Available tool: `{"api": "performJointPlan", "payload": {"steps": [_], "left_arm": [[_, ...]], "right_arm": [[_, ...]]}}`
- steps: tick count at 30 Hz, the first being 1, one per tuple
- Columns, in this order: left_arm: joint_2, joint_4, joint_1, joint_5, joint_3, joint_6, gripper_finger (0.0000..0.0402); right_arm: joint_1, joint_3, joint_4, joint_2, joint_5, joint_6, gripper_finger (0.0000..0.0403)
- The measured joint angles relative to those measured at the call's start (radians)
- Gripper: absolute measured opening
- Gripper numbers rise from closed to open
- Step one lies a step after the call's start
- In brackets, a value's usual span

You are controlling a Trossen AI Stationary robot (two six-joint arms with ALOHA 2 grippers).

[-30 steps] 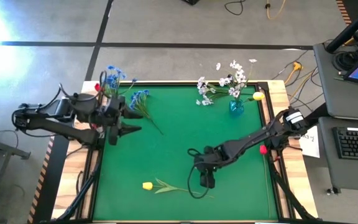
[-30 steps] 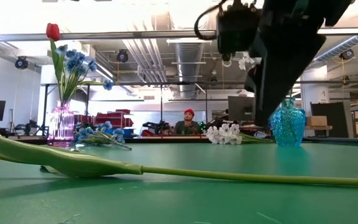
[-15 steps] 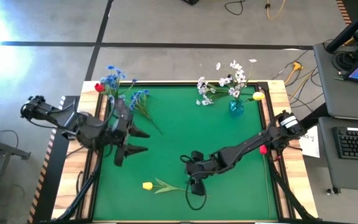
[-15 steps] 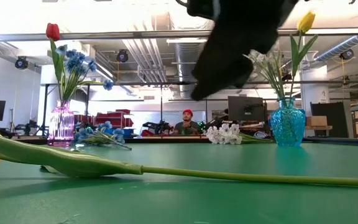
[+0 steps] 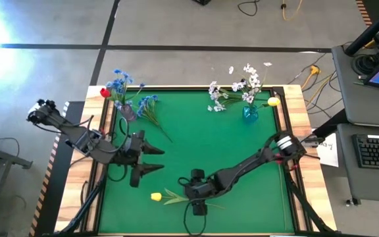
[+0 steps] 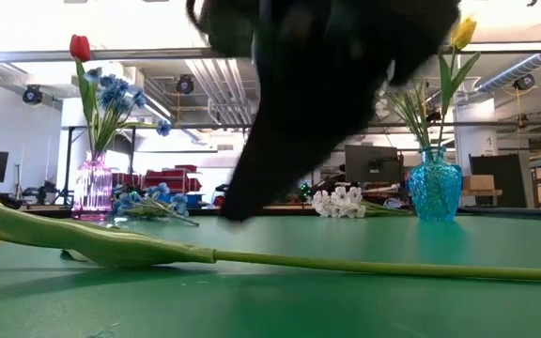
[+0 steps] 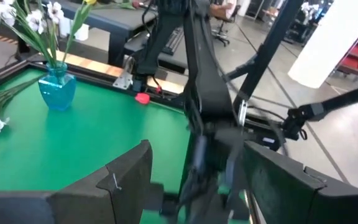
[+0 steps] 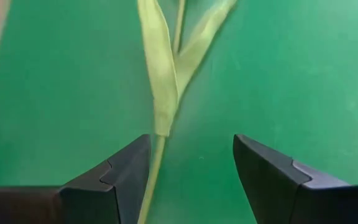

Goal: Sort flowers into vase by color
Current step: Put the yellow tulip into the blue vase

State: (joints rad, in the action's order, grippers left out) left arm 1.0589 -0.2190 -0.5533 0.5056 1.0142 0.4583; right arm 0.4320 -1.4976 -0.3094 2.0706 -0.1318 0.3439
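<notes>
The right end effector is sliding down over the yellow tulip lying on the table, fingers spread around its stem, nothing grasped; pickup is imminent.

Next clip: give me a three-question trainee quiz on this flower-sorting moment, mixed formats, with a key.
1. True or false: the right pincer is shut on the yellow tulip's stem.
2. Which vase holds a yellow tulip? A) pink vase B) blue vase
3. Fill in: the loose yellow tulip lies on the green mat near its ____ edge, closest to the robot.

Key: 1. false, it is open with the stem between its fingers; 2. B; 3. front
</notes>
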Motion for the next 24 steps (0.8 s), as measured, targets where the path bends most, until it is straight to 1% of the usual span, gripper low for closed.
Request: {"api": "performJointPlan", "payload": {"steps": [5,9,12,14,16,21,22,24], "left_arm": [[0.027,0.019,0.0,0.009,0.0,0.003,0.0237],[0.046,0.022,0.0,0.01,0.0,0.007,0.0237],[0.057,0.023,0.0,0.01,0.0,0.004,0.0237],[0.063,0.025,0.0,0.01,0.0,-0.005,0.0237],[0.07,0.024,0.0,0.01,0.0,-0.02,0.0237],[0.085,0.023,0.0,0.01,0.0,-0.031,0.0237],[0.088,0.021,0.0,0.01,0.0,-0.031,0.0237],[0.094,0.02,0.0,0.01,0.0,-0.031,0.0237]], "right_arm": [[0.023,-0.033,-0.007,0.057,-0.013,0.0,0.0219],[0.031,-0.042,-0.043,0.074,-0.053,0.02,0.0219],[0.031,-0.043,-0.07,0.079,-0.059,0.03,0.0204],[0.031,-0.042,-0.078,0.081,-0.056,0.031,0.018],[0.031,-0.042,-0.084,0.082,-0.055,0.031,0.0144],[0.031,-0.04,-0.088,0.084,-0.051,0.018,0.0033],[0.031,-0.039,-0.088,0.084,-0.052,0.011,0.0022],[0.031,-0.038,-0.088,0.083,-0.052,0.011,0.0016]]}}
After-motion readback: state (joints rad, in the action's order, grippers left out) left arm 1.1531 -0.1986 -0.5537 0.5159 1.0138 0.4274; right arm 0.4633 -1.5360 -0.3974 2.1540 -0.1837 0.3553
